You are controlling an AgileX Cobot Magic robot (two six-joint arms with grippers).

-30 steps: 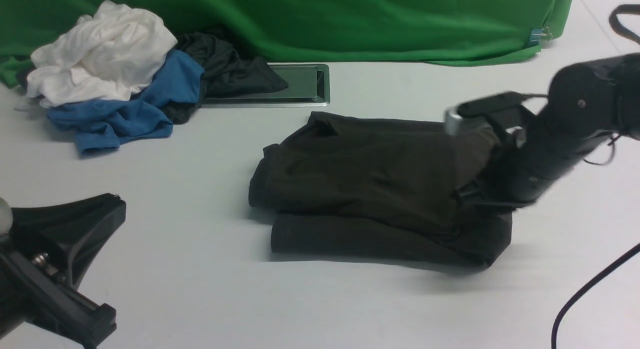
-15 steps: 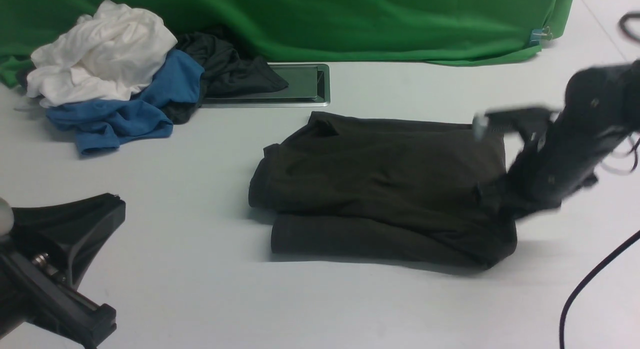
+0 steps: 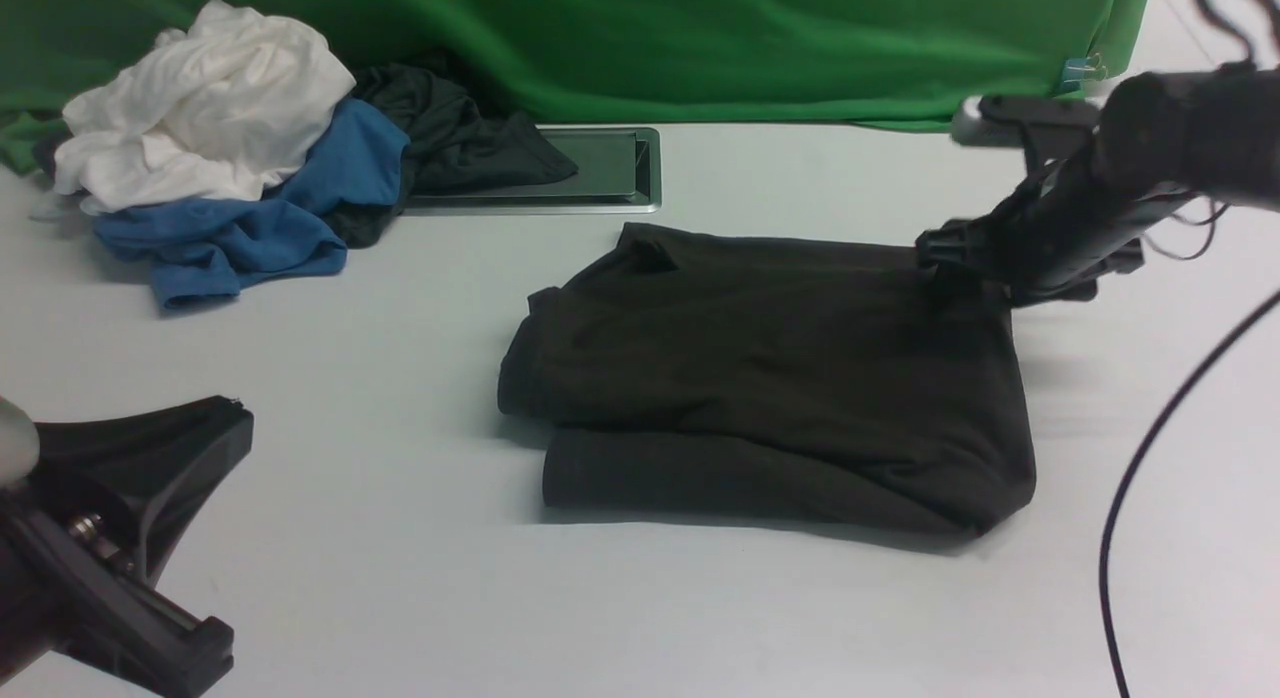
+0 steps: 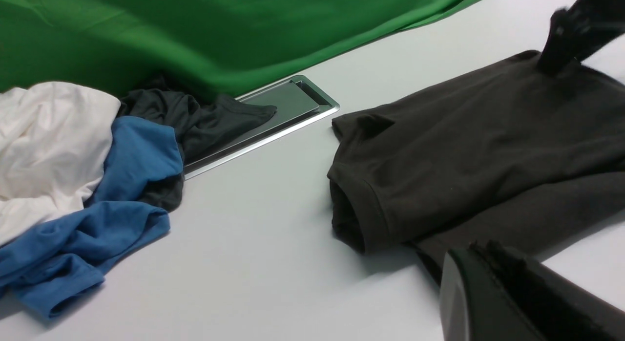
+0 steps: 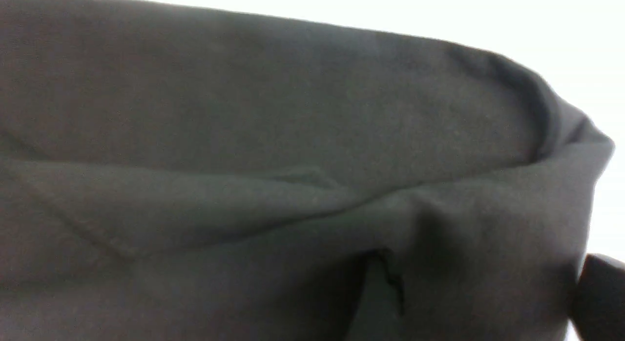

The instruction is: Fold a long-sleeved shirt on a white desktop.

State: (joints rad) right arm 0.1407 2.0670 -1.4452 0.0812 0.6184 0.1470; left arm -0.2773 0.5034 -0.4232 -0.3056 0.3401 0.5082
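Note:
The long-sleeved shirt [image 3: 770, 368] lies folded into a dark charcoal-brown rectangle in the middle of the white desktop [image 3: 400, 578], collar end to the left. My right gripper [image 3: 955, 253] hovers at the shirt's far right corner. In the right wrist view its fingers [image 5: 376, 297] stand wide apart, open, with the shirt [image 5: 293, 136] filling the picture beyond them. My left gripper [image 3: 235, 410] is raised at the near left, shut and empty, well clear of the shirt. In the left wrist view the left gripper [image 4: 481, 248] points toward the shirt [image 4: 488, 136].
A pile of clothes sits at the far left: white [image 3: 200, 108], blue [image 3: 250, 228] and dark grey-black [image 3: 450, 128], the last lapping onto the silver-rimmed panel [image 3: 610, 168]. A green backdrop [image 3: 700, 48] closes the far side. A black cable [image 3: 1150, 478] hangs at the right.
My right gripper left the shirt's near right edge and swung back to its far right corner, opening as it went. The shirt's right side now lies flat. The left arm stayed put.

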